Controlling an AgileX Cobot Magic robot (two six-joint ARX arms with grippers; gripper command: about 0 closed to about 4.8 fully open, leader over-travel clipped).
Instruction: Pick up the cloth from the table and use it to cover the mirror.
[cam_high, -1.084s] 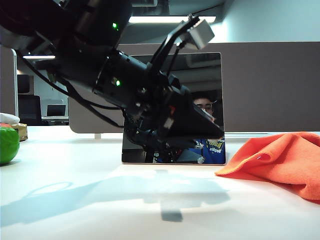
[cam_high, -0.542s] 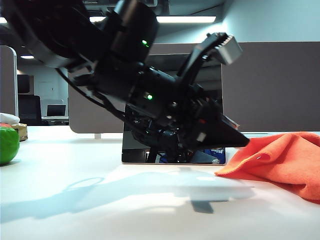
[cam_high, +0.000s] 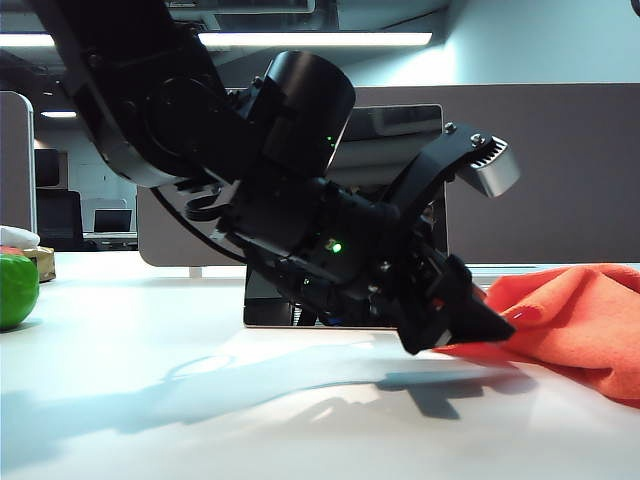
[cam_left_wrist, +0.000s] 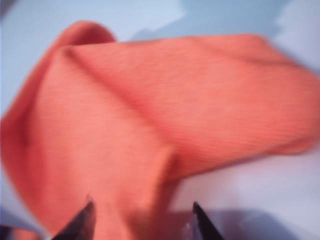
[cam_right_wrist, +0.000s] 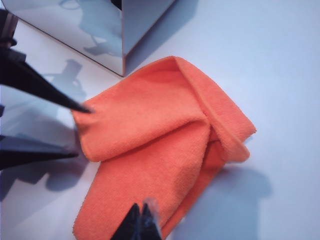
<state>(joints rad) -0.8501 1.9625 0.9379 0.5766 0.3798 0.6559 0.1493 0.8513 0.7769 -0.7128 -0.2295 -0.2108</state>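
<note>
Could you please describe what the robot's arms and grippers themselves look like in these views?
The left arm is matte black with rounded housings, loose black cables and small green lights; a silver-grey block sits on a curved black bracket. The left gripper has tapering black fingers. The right gripper shows slim dark pointed tips.

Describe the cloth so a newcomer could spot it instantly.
On the white table, look right of the upright mirror by the grey divider. The cloth lies crumpled there, the left end effector at its edge: bright orange and fuzzy, unlike anything nearby.
</note>
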